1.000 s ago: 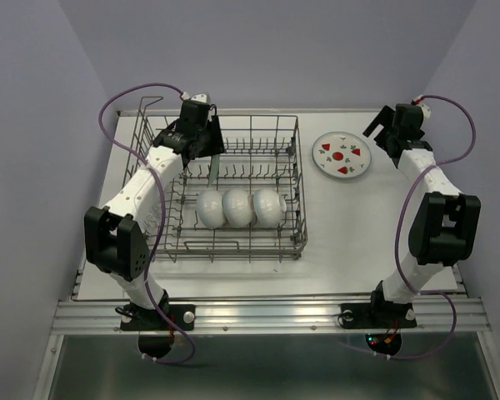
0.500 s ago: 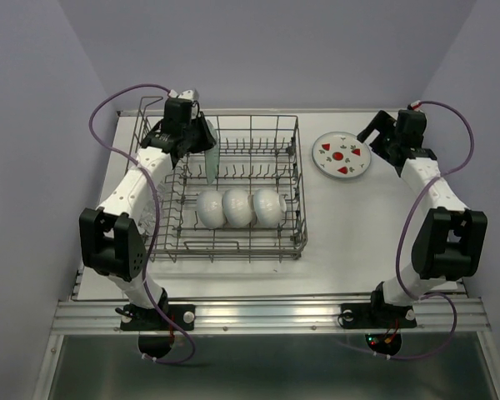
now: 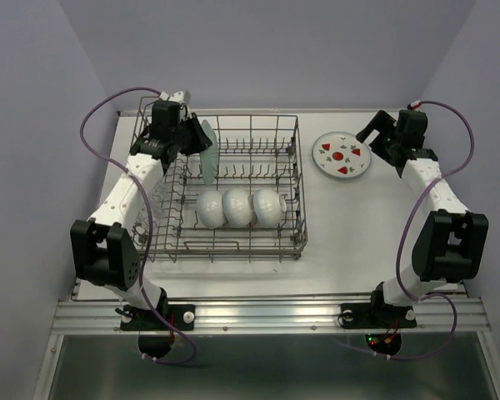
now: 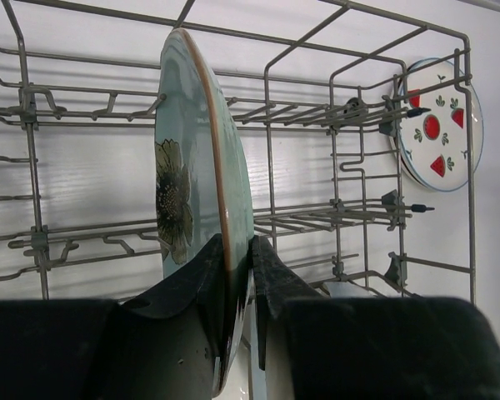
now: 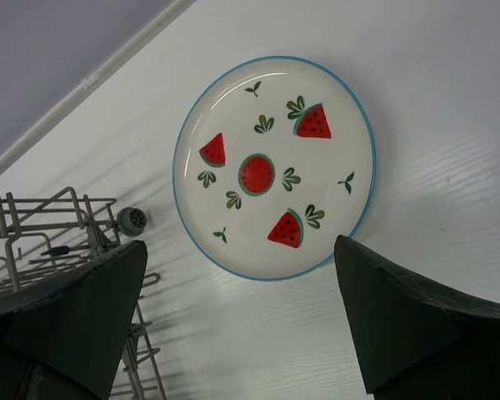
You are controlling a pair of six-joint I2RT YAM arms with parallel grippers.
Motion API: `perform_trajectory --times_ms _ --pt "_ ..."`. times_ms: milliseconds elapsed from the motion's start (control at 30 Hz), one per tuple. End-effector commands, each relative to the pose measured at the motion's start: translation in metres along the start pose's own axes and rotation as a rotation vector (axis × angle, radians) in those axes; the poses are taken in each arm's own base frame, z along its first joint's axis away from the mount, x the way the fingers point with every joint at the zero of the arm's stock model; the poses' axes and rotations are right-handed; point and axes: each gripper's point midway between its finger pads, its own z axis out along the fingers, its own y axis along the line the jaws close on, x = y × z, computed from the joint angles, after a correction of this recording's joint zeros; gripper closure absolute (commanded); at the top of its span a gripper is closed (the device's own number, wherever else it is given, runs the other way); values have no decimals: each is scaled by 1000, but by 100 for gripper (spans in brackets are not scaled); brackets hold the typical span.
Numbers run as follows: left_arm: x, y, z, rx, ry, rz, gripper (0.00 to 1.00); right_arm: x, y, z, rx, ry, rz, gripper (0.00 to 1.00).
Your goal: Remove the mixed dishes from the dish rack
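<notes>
moved: left gripper [image 4: 237, 271] pulled back toward upper left of top view, carrying green plate [image 4: 192, 167] | left clamped on plate rim, plate upright in dish rack [image 3: 233, 247] upper-left corner | white bowls [image 3: 237, 207] mid-rack | right gripper [image 5: 240, 250] spread wide over watermelon plate [image 5: 275, 108], upper right

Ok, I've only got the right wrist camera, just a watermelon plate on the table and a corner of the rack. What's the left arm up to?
Observer: The left gripper is shut on the rim of a pale green plate, holding it on edge.
Operator: Is that plate out of the rack?
Observer: Not sideways. From above it sits over the far left part of the dish rack; I cannot tell its height.
Operator: Anything else in there?
Observer: Three white bowls in a row mid-rack.
</notes>
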Motion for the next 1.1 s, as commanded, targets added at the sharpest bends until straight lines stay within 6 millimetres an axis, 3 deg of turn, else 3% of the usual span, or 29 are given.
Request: perform_trajectory --times_ms 0,300,400,467,500,600,633,700,833,900,933,1000,1067 --pt "-69 -40 -58 93 -256 24 100 -11 16 -15 -57 -27 -1 0" --pt "-96 -76 -85 193 -320 146 100 -17 34 -24 -117 -30 -20 0" --pt "-105 -98 -96 201 -354 223 100 -22 43 -33 -151 -32 -24 0" --pt "-120 -117 -115 202 -425 324 100 -20 53 -41 -197 -5 -26 0" --pt "-121 -114 -114 187 -427 320 100 -20 53 -42 -193 2 -24 0" --pt "-127 -139 -132 236 -467 443 100 -21 61 -50 -219 27 -28 0" --pt "-125 -158 -140 277 -480 497 100 -19 65 -53 -237 47 -26 0" --pt "-120 -173 -143 282 -504 653 100 -22 74 -59 -271 60 -18 0" --pt "-89 -208 -127 239 -510 915 100 -26 114 -76 -447 136 30 0" --pt "-78 -209 -118 209 -511 1079 100 -25 126 -82 -505 178 60 0" --pt "-57 -204 -103 210 -468 1152 100 -27 139 -88 -571 204 69 0" --pt "-47 -216 -112 208 -544 1291 100 -30 154 -97 -639 243 116 0" --pt "-34 -218 -108 201 -599 1355 100 -32 174 -103 -695 275 152 0"
